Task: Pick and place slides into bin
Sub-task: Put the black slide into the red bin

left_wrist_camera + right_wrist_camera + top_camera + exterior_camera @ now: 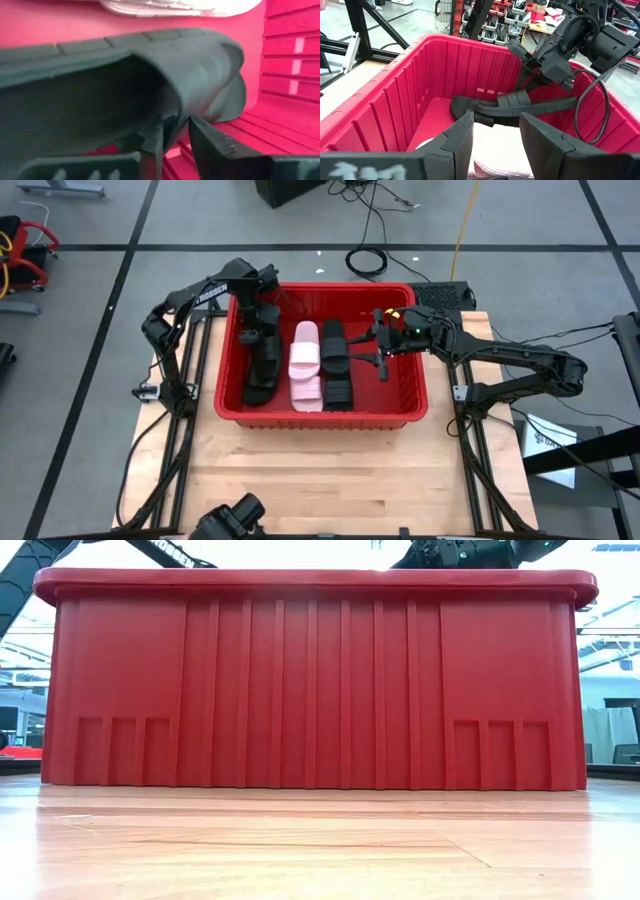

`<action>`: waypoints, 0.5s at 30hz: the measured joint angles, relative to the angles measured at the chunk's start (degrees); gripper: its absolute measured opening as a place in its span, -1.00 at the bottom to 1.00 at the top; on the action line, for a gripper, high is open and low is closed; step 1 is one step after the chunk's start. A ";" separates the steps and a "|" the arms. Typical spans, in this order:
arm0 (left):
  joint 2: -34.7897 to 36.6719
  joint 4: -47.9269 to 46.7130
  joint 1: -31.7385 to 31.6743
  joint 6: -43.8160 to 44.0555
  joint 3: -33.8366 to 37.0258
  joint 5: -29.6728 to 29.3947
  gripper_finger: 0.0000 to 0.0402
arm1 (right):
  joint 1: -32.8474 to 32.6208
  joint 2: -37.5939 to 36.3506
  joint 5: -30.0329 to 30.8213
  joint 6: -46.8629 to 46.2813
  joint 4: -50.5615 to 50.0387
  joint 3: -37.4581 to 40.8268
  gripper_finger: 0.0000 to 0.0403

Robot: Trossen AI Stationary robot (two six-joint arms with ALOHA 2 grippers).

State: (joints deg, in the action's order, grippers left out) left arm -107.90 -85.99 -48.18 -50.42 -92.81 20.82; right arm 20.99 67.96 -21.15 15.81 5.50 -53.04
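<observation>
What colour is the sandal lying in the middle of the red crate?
Pale pink-white; the sandal lies between black ones in the crate, clearest in the high view.

The red bin (322, 414) sat on the wooden counter (320, 480), holding black slides (337, 365) and a pale pink slide (305, 366). The left gripper (262, 330) reached into its left side at a black slide (264, 370). The right gripper (368, 350) hovered over the bin's right half.

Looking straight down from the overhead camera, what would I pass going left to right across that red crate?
Left gripper holding a black sandal → pink sandal → black sandals → right gripper, open above the crate, then the crate's right wall.
</observation>
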 joint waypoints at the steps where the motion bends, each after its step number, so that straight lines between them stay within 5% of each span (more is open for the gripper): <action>1: 0.00 0.06 0.12 0.14 0.02 -0.30 -0.56 | 0.00 0.00 0.00 0.01 0.00 0.00 -0.24; 15: -0.04 -0.99 6.18 10.45 -5.54 -17.43 -0.11 | 0.00 0.00 0.00 -0.10 0.00 0.00 -0.24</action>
State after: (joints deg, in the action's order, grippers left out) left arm -107.94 -86.99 -42.01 -39.97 -98.35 3.39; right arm 20.99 67.96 -21.15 15.70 5.50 -53.04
